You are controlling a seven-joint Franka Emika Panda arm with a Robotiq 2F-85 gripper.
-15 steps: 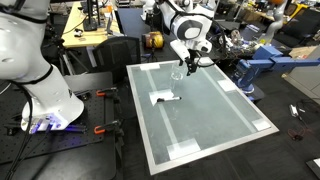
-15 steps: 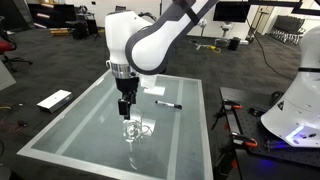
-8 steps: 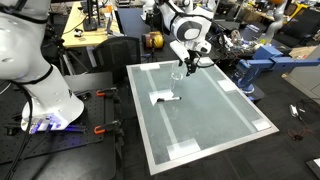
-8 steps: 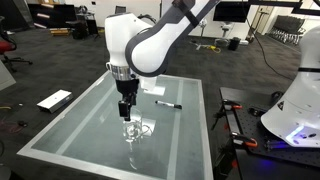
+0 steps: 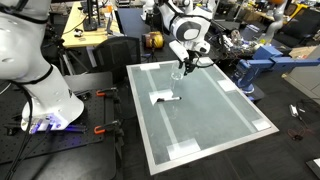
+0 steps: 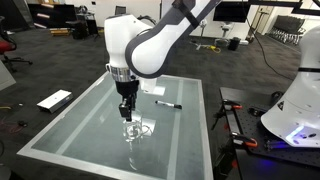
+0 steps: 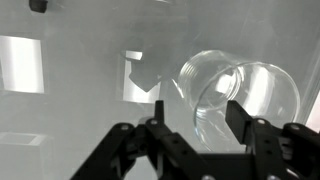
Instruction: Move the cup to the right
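The clear cup (image 6: 133, 129) stands on the glass table (image 6: 70, 135), faint and nearly colourless. It also shows in the other exterior view (image 5: 178, 73) near the table's far edge. My gripper (image 6: 125, 112) hangs just above the cup, also seen in an exterior view (image 5: 183, 66). In the wrist view the gripper (image 7: 197, 118) is open. The cup's round rim (image 7: 262, 78) lies partly between the two dark fingers, with the right finger over its inside. Whether a finger touches the rim I cannot tell.
A dark-and-white marker lies flat on the table, apart from the cup, in both exterior views (image 5: 165, 98) (image 6: 168, 104). White tape patches mark the table corners (image 5: 178, 152). A white robot base (image 5: 40, 95) stands beside the table. A white box (image 6: 54, 100) lies on the floor.
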